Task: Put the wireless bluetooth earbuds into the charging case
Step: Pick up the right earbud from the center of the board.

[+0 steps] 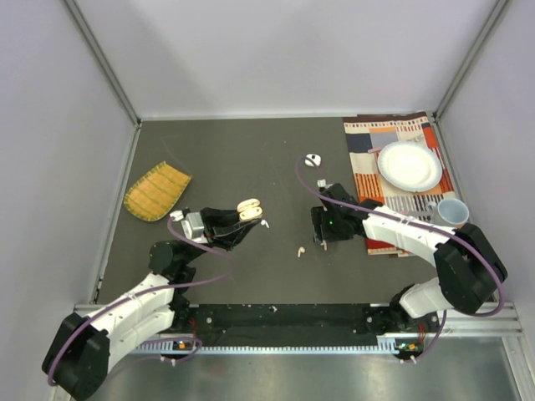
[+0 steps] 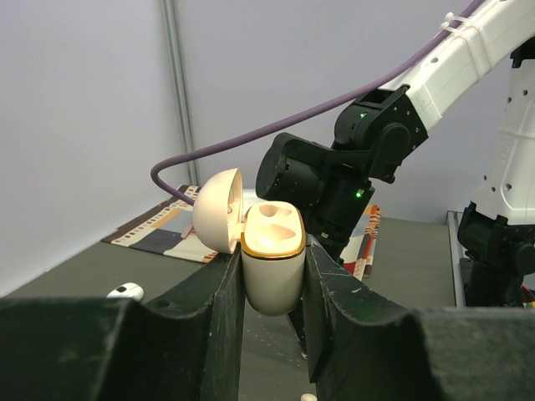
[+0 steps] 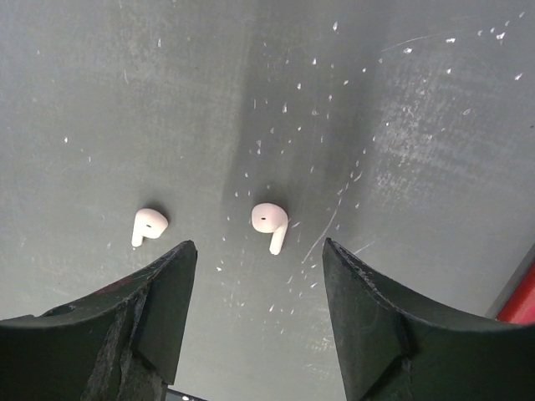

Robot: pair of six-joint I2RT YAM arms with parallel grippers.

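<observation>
- While the left gripper [image 2: 273,280] is clamped tight on the charging case [image 2: 272,238], the case stands upright with its mouth facing the ceiling and its lid [image 2: 219,210] swung open to one side.
- The case is a smooth, peach, egg-shaped shell with a gold band round the rim. Two moulded wells show inside, with nothing in them.
- The right gripper [image 3: 257,255] hangs over the table to the right of the case, jaws parted and gripping nothing.
- A pale pinkish earbud [image 3: 271,224] lies flat on the table between its black fingers [image 3: 368,309], touching neither. Its round head points away from the wrist camera and its stem runs back toward it, leaning slightly right.
- A second earbud [image 3: 148,225] lies just outside the finger on that view's left side, stem leaning left. From overhead it sits between the case and the right gripper.
- A white third earbud [image 1: 264,223] rests just beside the case. It is too small to tell which way it points.
- The table [image 3: 401,125] is dark grey and matt, flecked with white scuffs.
- Well right of the case, a round white plate [image 1: 409,164] sits on a striped cloth [image 1: 368,138], with a pale cup [image 1: 452,212] at the cloth's edge.
- Left of the case lies a woven yellow mat [image 1: 156,190].
</observation>
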